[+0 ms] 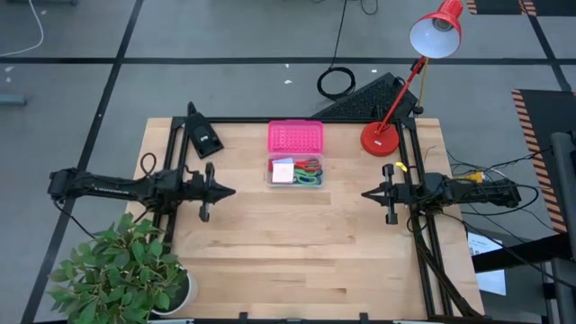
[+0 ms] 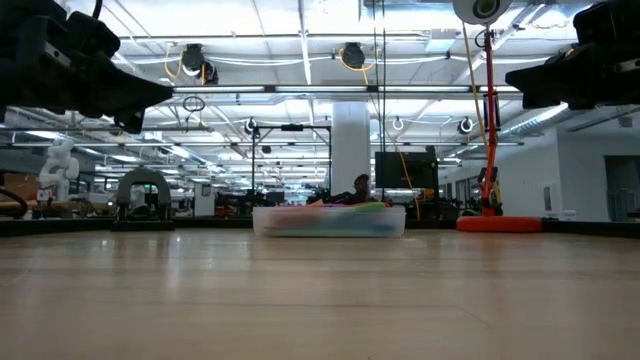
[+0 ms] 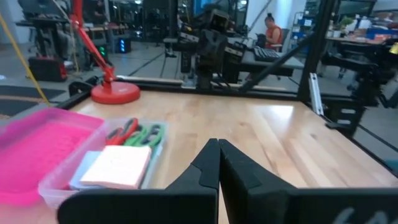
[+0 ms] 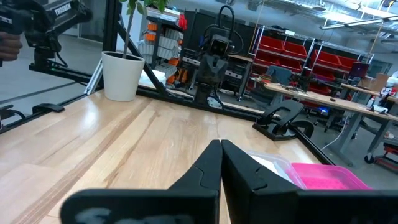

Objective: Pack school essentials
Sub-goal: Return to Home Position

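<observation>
Box: clear plastic box (image 1: 295,172) sits on the worktop (image 1: 297,261) near its far edge, about midway between the two arms.
Lid: pink lid (image 1: 294,138) lies flat just behind the box, touching or nearly touching it.
Contents: pink notepad (image 3: 118,167) lies on a blue notepad (image 3: 82,176) at one end of the box; scissors with red handles (image 3: 123,130) and scissors with green handles (image 3: 146,134) lie beside the pads at the other end; all are inside the box.
Lamp: red desk lamp (image 1: 396,90) stands at the far right corner of the worktop, base well apart from the box, its head leaning out beyond the worktop's far edge.
Plant: potted plant (image 1: 121,270) stands at the near left corner.
Dark holder: black stand (image 1: 203,137) rests at the far left corner.
Left gripper (image 1: 229,191): hangs over the left side of the worktop, jaws pressed together, holding nothing.
Right gripper (image 1: 367,193): hangs over the right side, jaws pressed together, holding nothing.
Path: bare wood lies between each gripper and the box.
</observation>
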Robot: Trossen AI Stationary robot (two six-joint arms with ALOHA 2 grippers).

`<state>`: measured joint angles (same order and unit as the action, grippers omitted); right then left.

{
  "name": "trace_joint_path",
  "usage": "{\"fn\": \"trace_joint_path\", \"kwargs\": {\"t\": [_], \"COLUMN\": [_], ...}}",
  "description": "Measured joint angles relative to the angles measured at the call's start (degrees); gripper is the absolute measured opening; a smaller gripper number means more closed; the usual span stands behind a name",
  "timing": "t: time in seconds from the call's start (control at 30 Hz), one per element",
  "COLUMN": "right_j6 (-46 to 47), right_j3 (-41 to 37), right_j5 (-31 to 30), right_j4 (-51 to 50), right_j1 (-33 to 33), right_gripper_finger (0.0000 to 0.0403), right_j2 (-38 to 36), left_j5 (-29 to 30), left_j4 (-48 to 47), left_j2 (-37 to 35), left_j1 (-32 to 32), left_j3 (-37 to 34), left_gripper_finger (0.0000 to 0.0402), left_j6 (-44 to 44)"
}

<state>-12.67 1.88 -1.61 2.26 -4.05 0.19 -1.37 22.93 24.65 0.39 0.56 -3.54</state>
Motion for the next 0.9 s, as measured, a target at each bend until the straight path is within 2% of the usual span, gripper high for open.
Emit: {"fn": "trace_joint_path", "kwargs": {"t": [0.43,0.9], "right_j6": [-0.01,-0.02], "right_j3": [0.01,-0.01], "right_j5": [0.00,0.00], "right_j4": [0.00,0.02], "right_j1": [0.00,0.00], "right_gripper_finger": [0.0000,0.0000], "right_j2": [0.00,-0.02], "left_j5": [4.32,4.60], "left_j4": [-6.85,-21.47], "left_j2": [-10.09,-24.55], "left_j1": [-5.35,-5.47], "left_j3": [0.04,0.17], "left_gripper_finger": [0.0001,0.0001], "left_j6": [4.46,4.81]}}
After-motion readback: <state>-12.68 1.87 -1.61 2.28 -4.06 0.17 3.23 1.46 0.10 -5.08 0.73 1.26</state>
